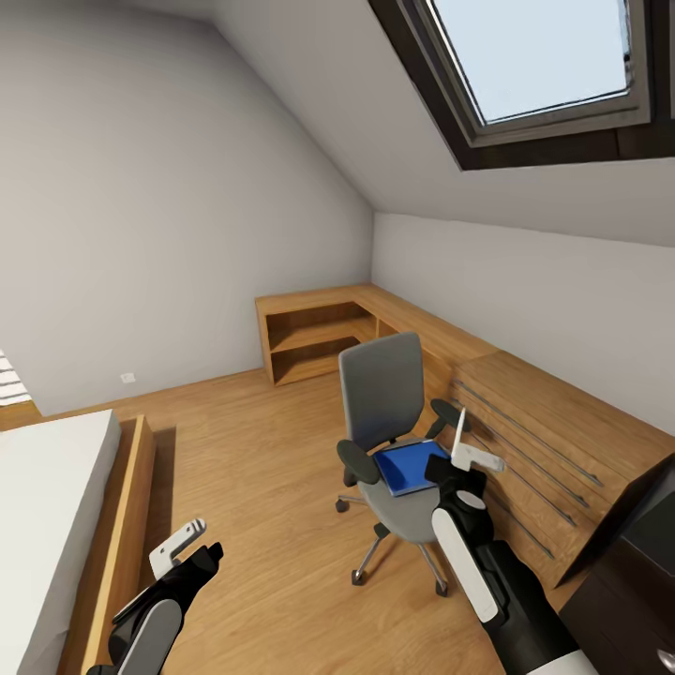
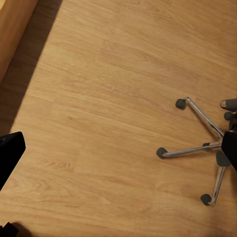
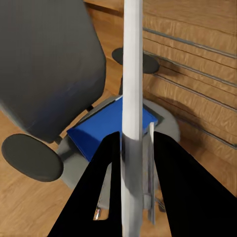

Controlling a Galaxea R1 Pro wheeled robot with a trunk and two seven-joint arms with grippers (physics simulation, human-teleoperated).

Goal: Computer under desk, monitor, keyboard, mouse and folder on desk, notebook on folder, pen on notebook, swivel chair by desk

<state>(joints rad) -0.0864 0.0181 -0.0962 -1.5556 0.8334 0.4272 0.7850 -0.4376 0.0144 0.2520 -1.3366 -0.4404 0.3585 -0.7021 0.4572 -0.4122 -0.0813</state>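
- Landmark: the swivel chair (image 1: 386,441), standing on the wooden floor (image 1: 253,469) mid-room. I place everything from it.
- Far left of the chair: the bed (image 1: 52,525) with its wooden side rail, against the grey wall.
- Left of the chair and nearer me: my left pincer (image 1: 183,553), low over bare floor and holding nothing. Its two black fingers look spread apart. In its wrist view I see the chair's chrome legs and casters (image 2: 197,158) on the planks.
- On the chair seat: the folder (image 1: 408,466), bright blue, lying flat between the armrests.
- Behind the chair: the low wooden corner shelf (image 1: 319,337) against the wall.
- Just right of the seat: my right pincer (image 1: 466,457), above the folder's right edge. In its wrist view a white pen, held between the two black fingers, runs across the folder (image 3: 98,131).
- Right of the chair: the light wooden chest (image 1: 534,441) with long bar handles.
- Farthest right, nearest me: a dark corner of the counter (image 1: 633,544).
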